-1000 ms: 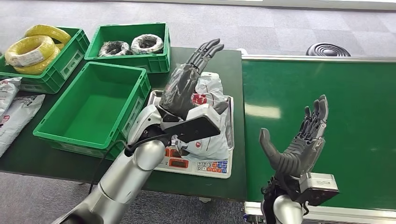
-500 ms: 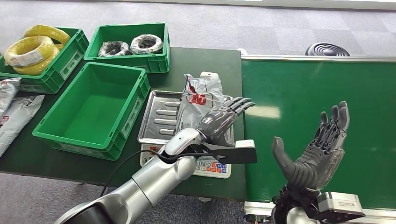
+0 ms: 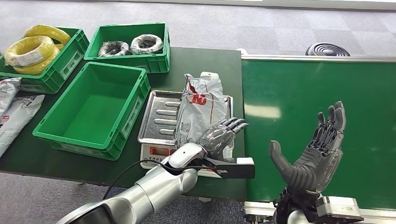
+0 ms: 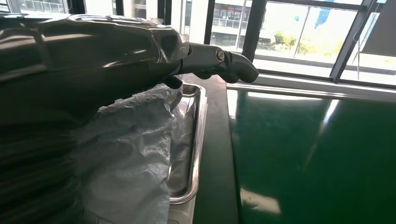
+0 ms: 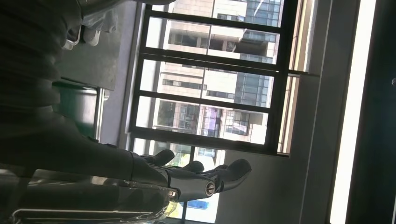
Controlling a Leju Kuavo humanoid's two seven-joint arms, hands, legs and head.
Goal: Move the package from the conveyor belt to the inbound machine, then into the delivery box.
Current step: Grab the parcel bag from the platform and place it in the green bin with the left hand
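Already the package (image 3: 201, 109) lay on the scale tray (image 3: 161, 116), just ahead of the left hand (image 3: 219, 134), fingers (image 3: 236, 123) spread, nothing held. Best approach, imo: curl round the bag's near end w/ a firm hold, lift clear of the tray rim before swinging toward the green box (image 3: 93, 105).

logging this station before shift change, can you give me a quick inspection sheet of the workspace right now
surface: dark green table; green conveyor belt beside it, bare.
job's things: grey package lies on the scale tray; nearest green crate holds nothing.
clutter: yellow wire coils in one crate, wrapped coils in another; grey bags at the table's left end.
hands: left hand lies against the package's near end, fingers extended; right hand open, raised over the belt.
cables: black cable along the left arm.
surroundings: grey carpet floor; black ribbed object behind the belt.
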